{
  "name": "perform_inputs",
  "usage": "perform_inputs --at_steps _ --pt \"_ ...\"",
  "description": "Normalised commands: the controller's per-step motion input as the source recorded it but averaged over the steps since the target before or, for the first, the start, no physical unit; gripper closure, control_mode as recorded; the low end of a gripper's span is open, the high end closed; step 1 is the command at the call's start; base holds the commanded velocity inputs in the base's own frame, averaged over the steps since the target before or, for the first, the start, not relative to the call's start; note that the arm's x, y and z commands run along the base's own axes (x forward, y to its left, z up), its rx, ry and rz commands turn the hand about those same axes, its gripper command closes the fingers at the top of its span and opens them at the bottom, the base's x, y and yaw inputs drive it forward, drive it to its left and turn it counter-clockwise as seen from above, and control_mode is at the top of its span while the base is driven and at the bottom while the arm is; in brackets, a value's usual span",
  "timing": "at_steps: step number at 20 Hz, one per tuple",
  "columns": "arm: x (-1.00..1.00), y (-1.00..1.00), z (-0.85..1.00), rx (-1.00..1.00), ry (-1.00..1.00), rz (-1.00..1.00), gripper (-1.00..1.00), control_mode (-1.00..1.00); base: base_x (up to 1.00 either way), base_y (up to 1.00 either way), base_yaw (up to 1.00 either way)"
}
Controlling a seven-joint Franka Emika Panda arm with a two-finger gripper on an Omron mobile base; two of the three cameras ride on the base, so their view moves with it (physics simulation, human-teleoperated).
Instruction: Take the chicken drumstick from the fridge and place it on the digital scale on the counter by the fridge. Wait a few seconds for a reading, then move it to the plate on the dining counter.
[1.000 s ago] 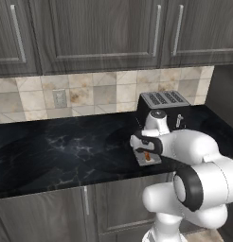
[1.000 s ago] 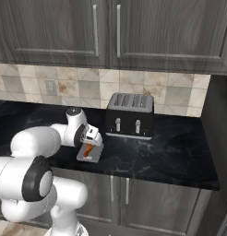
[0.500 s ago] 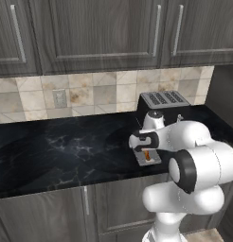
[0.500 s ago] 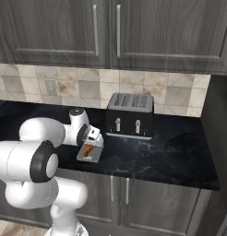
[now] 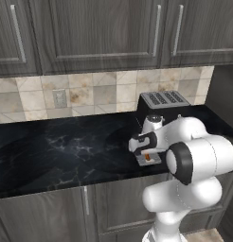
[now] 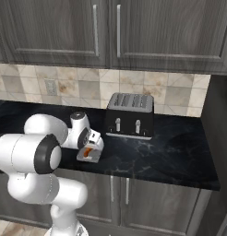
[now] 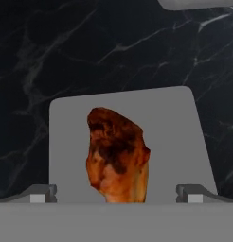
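In the hand view the gripper (image 7: pixel 116 197) stands wide, its two dark finger tips (image 7: pixel 40 194) low at the bottom, one on each side, and nothing is caught between them. Just beyond and between them lies the chicken drumstick (image 7: pixel 116 158), an orange-brown piece with darker patches, on the digital scale (image 7: pixel 170 137). The scale is a flat light-grey slab with rounded far corners. The drumstick sits around the middle of it, with bare grey showing on the left, right and far sides. Neither finger tip touches the meat as far as can be told.

The scale rests on the counter (image 7: pixel 52 52), black marble with white veins, near its front edge. In the left base view the white arm bends over the front of the counter (image 5: pixel 57 151) and the hand hangs close above the scale (image 5: pixel 150 160), where a small orange spot of the drumstick (image 5: pixel 147 156) shows under it. In the right base view the same scale (image 6: pixel 89 156) lies tucked under the hand, the drumstick (image 6: pixel 88 151) visible as an orange streak on it.

Behind the scale, further back on the worktop, stands a black toaster (image 6: pixel 130 120) with two levers on its front and slots in its top, apart from the scale. Behind that runs the beige tile backsplash (image 5: pixel 90 92) with a wall socket (image 5: pixel 59 98), and above hang dark wood-grain cabinets (image 6: pixel 157 32) with slim metal handles.
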Motion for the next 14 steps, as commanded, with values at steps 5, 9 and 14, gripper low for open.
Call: perform_inputs --at_steps 5,9,14 --pt "0.14 0.0 -0.18 0.0 0.0 0.0 -1.0 -1.0 0.0 0.0 0.0" --pt "0.16 0.0 -0.11 0.0 0.01 0.0 1.0 -1.0 0.0 0.0 0.0" --pt "0.01 0.0 -0.05 0.0 0.0 0.0 1.0 -1.0 0.0 0.0 0.0"
